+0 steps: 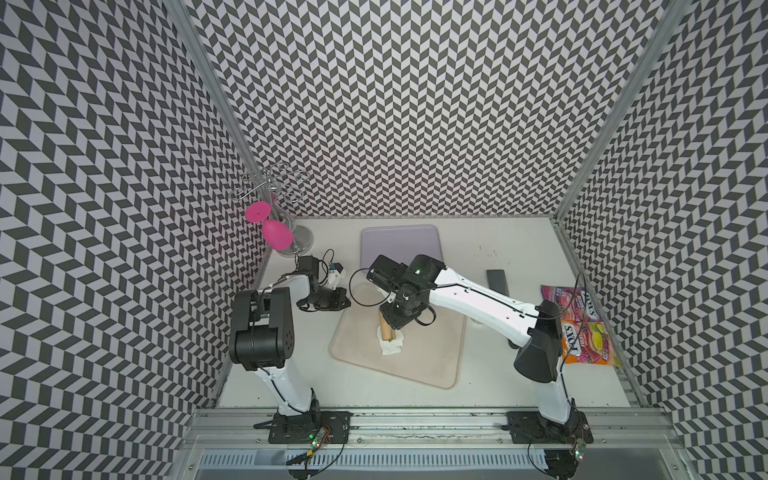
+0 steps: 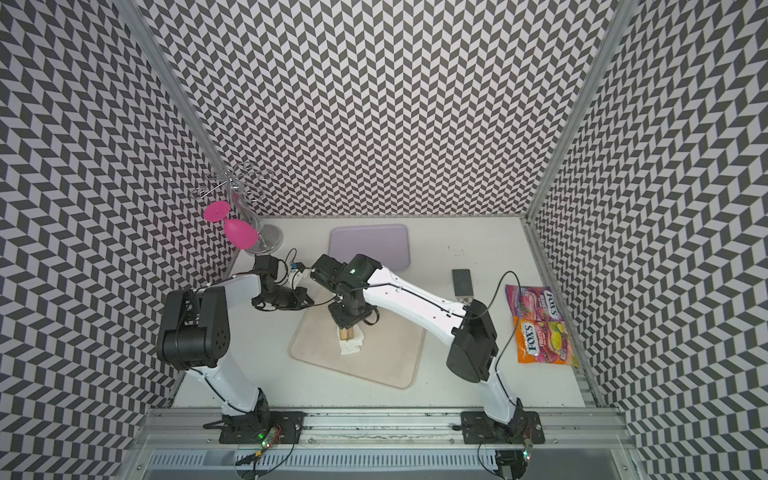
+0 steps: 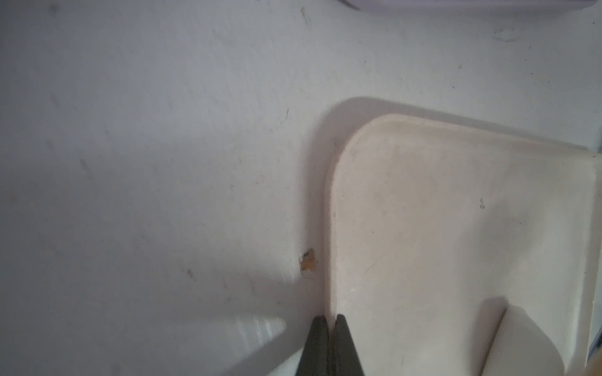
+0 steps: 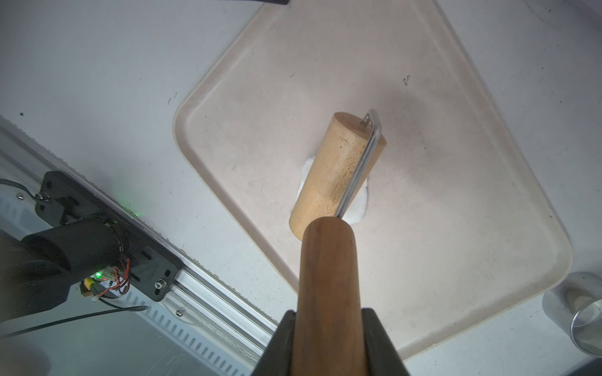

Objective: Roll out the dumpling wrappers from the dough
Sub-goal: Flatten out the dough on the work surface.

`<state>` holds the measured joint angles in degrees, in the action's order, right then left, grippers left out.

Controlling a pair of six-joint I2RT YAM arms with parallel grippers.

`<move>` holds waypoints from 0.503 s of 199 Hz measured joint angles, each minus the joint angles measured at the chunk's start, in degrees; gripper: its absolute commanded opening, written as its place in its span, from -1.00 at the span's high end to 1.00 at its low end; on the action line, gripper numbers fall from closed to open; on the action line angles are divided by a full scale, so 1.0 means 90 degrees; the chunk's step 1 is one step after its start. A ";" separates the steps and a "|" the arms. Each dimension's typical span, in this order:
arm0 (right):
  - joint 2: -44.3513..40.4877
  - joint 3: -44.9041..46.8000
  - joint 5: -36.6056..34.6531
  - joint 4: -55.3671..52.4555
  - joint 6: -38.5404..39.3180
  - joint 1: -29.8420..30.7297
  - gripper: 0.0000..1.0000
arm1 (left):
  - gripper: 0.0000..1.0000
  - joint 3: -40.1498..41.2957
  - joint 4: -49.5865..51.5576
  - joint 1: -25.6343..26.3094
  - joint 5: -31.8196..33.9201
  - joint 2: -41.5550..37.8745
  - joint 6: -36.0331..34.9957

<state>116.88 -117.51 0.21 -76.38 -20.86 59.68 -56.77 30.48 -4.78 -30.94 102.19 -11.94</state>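
The dough [image 4: 360,205] is a small white mass on the beige tray [image 4: 456,228], mostly covered by the pale wooden drum of a roller [image 4: 335,175] that lies on it. My right gripper [image 4: 329,314] is shut on the roller's brown wooden handle [image 4: 325,270]. From above, dough [image 1: 392,345] [image 2: 351,344] shows just in front of the right gripper [image 1: 395,322]. My left gripper [image 3: 330,317] is shut, its tips at the rim of the tray [image 3: 423,228] near its far left corner. No dumpling wrappers are in view.
A metal ring cutter [image 4: 583,312] stands on the table beside a tray corner. A purple tray [image 1: 399,245] lies behind. A wire rack with a pink glass [image 1: 274,235] is at the back left. Candy bags [image 1: 582,328] and a dark block [image 1: 496,279] lie on the right.
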 measured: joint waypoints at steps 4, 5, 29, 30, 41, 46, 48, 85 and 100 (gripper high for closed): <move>-0.0002 0.0002 -0.0012 -0.0010 -0.0012 0.0019 1.00 | 1.00 0.0000 0.0000 0.0000 0.0000 0.0000 0.0000; -0.0002 0.0002 -0.0015 -0.0010 -0.0012 0.0022 1.00 | 1.00 0.0000 0.0000 0.0000 0.0000 0.0000 0.0000; -0.0114 0.0078 -0.0102 -0.0022 -0.0019 0.0107 1.00 | 1.00 0.0000 0.0000 0.0000 0.0000 0.0000 0.0000; -0.0117 0.0083 -0.0102 -0.0024 -0.0019 0.0112 1.00 | 1.00 0.0000 0.0000 0.0000 0.0000 0.0000 0.0000; -0.0182 0.0114 -0.0136 -0.0046 -0.0019 0.0175 1.00 | 1.00 0.0000 0.0000 0.0000 0.0000 0.0000 0.0000; -0.0202 0.0119 -0.0143 -0.0056 -0.0019 0.0204 1.00 | 1.00 0.0000 0.0000 0.0000 0.0000 0.0000 0.0000; -0.0206 0.0119 -0.0148 -0.0061 -0.0019 0.0219 1.00 | 1.00 0.0000 0.0000 0.0000 0.0000 0.0000 0.0000; -0.0216 0.0119 -0.0189 -0.0063 -0.0019 0.0359 1.00 | 1.00 0.0000 0.0000 0.0000 0.0000 0.0000 0.0000; -0.0214 0.0129 -0.0209 -0.0061 -0.0019 0.0381 1.00 | 1.00 0.0000 0.0000 0.0000 0.0000 0.0000 0.0000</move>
<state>114.96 -116.36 -1.67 -76.93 -21.04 63.11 -56.77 30.48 -4.78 -30.94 102.19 -11.94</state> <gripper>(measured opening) 0.309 0.067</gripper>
